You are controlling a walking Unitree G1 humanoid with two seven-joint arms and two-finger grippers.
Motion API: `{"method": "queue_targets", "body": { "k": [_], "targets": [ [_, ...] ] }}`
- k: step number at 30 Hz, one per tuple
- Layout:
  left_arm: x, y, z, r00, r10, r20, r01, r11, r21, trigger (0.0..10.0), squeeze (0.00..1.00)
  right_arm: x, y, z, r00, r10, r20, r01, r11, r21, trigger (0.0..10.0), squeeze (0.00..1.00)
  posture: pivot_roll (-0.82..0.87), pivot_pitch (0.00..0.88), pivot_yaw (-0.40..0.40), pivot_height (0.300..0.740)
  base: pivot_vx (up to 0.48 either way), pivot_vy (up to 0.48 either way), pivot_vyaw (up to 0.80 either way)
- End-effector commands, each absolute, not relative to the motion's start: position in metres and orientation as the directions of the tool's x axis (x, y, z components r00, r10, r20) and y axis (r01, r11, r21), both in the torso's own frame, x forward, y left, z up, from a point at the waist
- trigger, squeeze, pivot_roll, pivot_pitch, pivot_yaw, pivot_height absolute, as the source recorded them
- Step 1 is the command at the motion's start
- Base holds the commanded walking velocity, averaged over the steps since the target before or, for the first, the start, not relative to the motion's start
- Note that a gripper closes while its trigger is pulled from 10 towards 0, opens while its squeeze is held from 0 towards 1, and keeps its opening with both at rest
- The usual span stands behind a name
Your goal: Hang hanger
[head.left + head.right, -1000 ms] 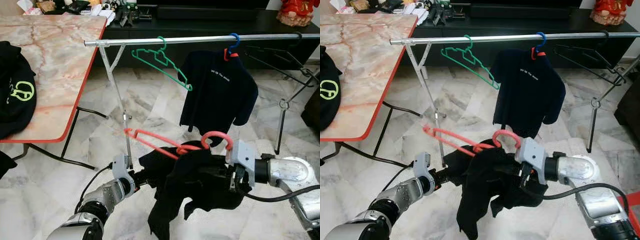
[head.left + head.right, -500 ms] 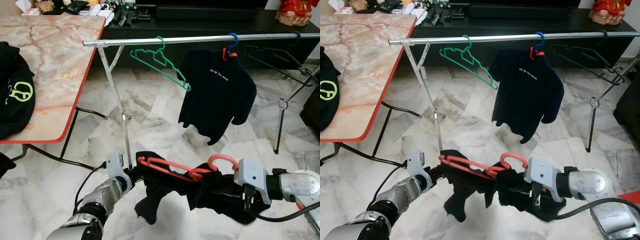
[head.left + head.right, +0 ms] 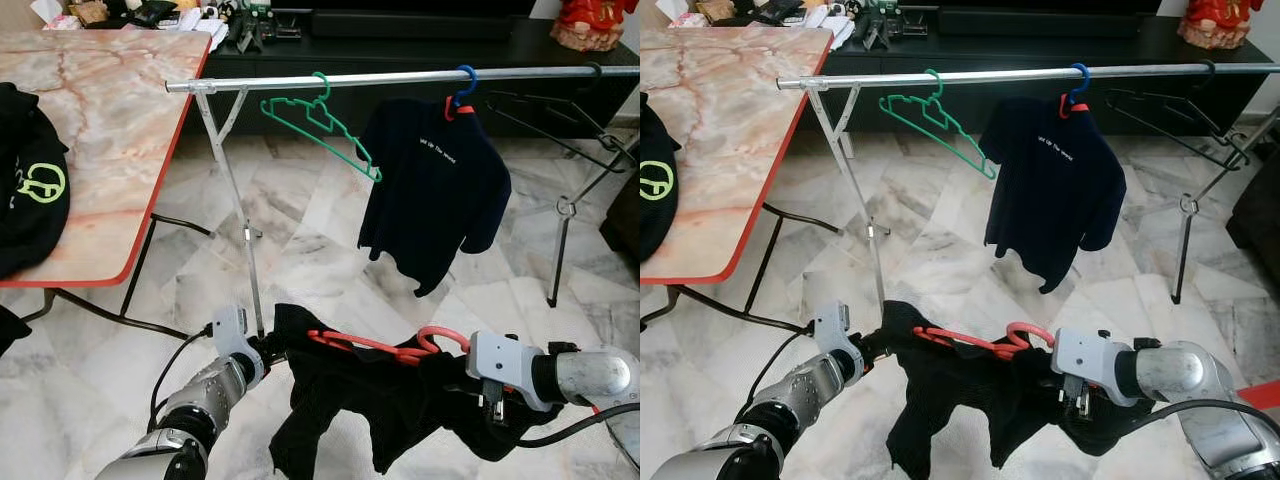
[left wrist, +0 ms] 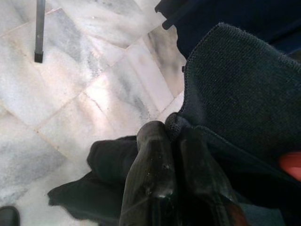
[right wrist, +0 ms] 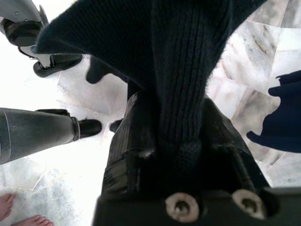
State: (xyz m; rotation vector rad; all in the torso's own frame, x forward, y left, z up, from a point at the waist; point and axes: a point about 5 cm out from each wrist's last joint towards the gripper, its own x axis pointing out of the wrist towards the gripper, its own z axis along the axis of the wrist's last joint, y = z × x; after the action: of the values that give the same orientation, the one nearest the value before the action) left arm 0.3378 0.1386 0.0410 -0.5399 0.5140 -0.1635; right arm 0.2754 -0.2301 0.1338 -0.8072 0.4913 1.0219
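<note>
Low in the frame, I had both end effectors, left [image 4: 174, 155] and right [image 5: 178, 141], clamped on the black garment [image 3: 370, 400] draped over the red hanger [image 3: 385, 347].

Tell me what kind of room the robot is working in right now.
Probably a home living room: polished marble floor, a low black TV-style cabinet along the wall, a marble-topped folding table, and a metal clothes rail with hangers.

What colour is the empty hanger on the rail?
Green, clearest in the left eye view.
</note>
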Motion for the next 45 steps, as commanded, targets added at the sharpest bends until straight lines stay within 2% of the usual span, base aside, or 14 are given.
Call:
{"method": "queue_targets", "body": {
  "k": [1, 4, 7, 11, 15, 25, 26, 32, 34, 37, 41, 45],
  "targets": [
    [0.336, 0.146, 0.039, 0.868, -0.263, -0.422, 0.007, 0.854, -0.520, 0.0, 0.00, 0.272, -0.236, 0.132, 0.457, 0.517, -0.724, -0.889, 0.288, -0.356, 0.0, 0.00, -0.12, 0.220, -0.015, 0.740, 0.000, 0.000, 0.00],
    [0.338, 0.142, 0.044, 0.870, -0.301, -0.390, 0.056, 0.847, -0.529, 0.0, 0.00, 0.272, -0.235, 0.128, 0.448, 0.521, -0.726, -0.894, 0.284, -0.348, 0.0, 0.00, -0.12, 0.221, -0.014, 0.740, 0.000, 0.000, 0.00],
    [0.341, 0.140, 0.048, 0.875, -0.317, -0.366, 0.086, 0.845, -0.527, 0.0, 0.00, 0.266, -0.229, 0.124, 0.402, 0.557, -0.726, -0.915, 0.272, -0.298, 0.0, 0.00, -0.12, 0.220, -0.013, 0.740, 0.000, 0.000, 0.00],
    [0.341, 0.139, 0.050, 0.873, -0.337, -0.353, 0.105, 0.836, -0.538, 0.0, 0.00, 0.267, -0.233, 0.119, 0.418, 0.510, -0.752, -0.907, 0.278, -0.315, 0.0, 0.00, -0.12, 0.221, -0.013, 0.740, 0.000, 0.000, 0.00],
    [0.343, 0.136, 0.053, 0.874, -0.358, -0.328, 0.134, 0.827, -0.546, 0.0, 0.00, 0.265, -0.231, 0.116, 0.398, 0.526, -0.752, -0.915, 0.284, -0.286, 0.0, 0.00, -0.12, 0.222, -0.013, 0.740, 0.000, 0.000, 0.00],
    [0.344, 0.127, 0.070, 0.837, -0.524, -0.159, 0.351, 0.736, -0.579, 0.0, 0.00, 0.273, -0.235, 0.099, 0.483, 0.423, -0.767, -0.865, 0.369, -0.341, 0.0, 0.00, -0.11, 0.225, -0.013, 0.740, 0.000, 0.000, 0.00],
    [0.343, 0.123, 0.074, 0.810, -0.573, -0.124, 0.413, 0.708, -0.574, 0.0, 0.00, 0.277, -0.234, 0.098, 0.519, 0.417, -0.746, -0.840, 0.409, -0.356, 0.0, 0.00, -0.11, 0.225, -0.015, 0.740, 0.000, 0.000, 0.00],
    [0.340, 0.117, 0.079, 0.767, -0.638, -0.075, 0.489, 0.655, -0.576, 0.0, 0.00, 0.283, -0.233, 0.097, 0.561, 0.407, -0.721, -0.807, 0.461, -0.368, 0.0, 0.00, -0.11, 0.226, -0.014, 0.740, 0.000, 0.000, 0.00],
    [0.335, 0.111, 0.084, 0.712, -0.702, -0.026, 0.565, 0.595, -0.571, 0.0, 0.00, 0.288, -0.228, 0.096, 0.596, 0.411, -0.690, -0.779, 0.505, -0.372, 0.0, 0.00, -0.11, 0.225, -0.014, 0.740, 0.000, 0.000, 0.00],
    [0.333, 0.109, 0.086, 0.683, -0.730, -0.015, 0.599, 0.572, -0.560, 0.0, 0.00, 0.289, -0.226, 0.095, 0.607, 0.417, -0.677, -0.769, 0.522, -0.368, 0.0, 0.00, -0.11, 0.225, -0.014, 0.740, 0.000, 0.000, 0.00],
    [0.325, 0.105, 0.091, 0.600, -0.799, 0.024, 0.680, 0.494, -0.542, 0.0, 0.00, 0.294, -0.221, 0.096, 0.650, 0.415, -0.637, -0.730, 0.575, -0.370, 0.0, 0.00, -0.11, 0.225, -0.013, 0.740, 0.000, 0.000, 0.00],
    [0.317, 0.102, 0.098, 0.531, -0.845, 0.070, 0.740, 0.422, -0.525, 0.0, 0.00, 0.296, -0.217, 0.093, 0.655, 0.422, -0.627, -0.721, 0.597, -0.351, 0.0, 0.00, -0.10, 0.225, -0.014, 0.740, 0.000, 0.000, 0.00]
  ]
}}
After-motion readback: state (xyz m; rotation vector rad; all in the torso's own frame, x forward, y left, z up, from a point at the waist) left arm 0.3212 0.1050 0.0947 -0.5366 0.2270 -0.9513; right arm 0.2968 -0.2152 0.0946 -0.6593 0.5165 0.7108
